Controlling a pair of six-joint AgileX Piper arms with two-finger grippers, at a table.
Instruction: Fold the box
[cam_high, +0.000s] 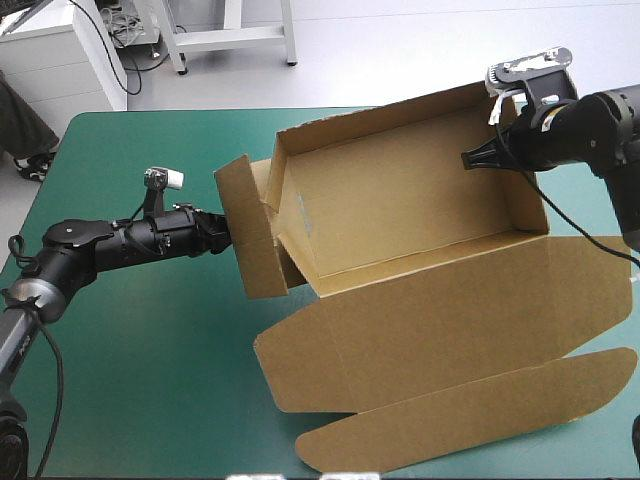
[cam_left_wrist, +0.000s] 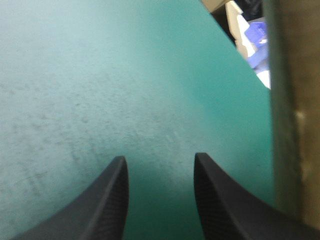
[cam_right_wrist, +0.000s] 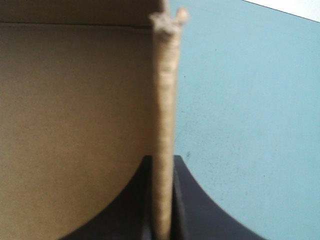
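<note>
Teal-green table (cam_high: 130, 380): the box (cam_high: 400, 200) sat from centre to the right edge, walls up, lid (cam_high: 450, 330) flat toward the near edge. On its right wall the right gripper (cam_right_wrist: 162, 200) was clamped. Just beside the end flap (cam_high: 245, 225), the left gripper (cam_left_wrist: 160, 185) had fingers apart, holding nothing.

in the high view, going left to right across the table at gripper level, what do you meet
left gripper → box flap → box floor → right gripper
</note>
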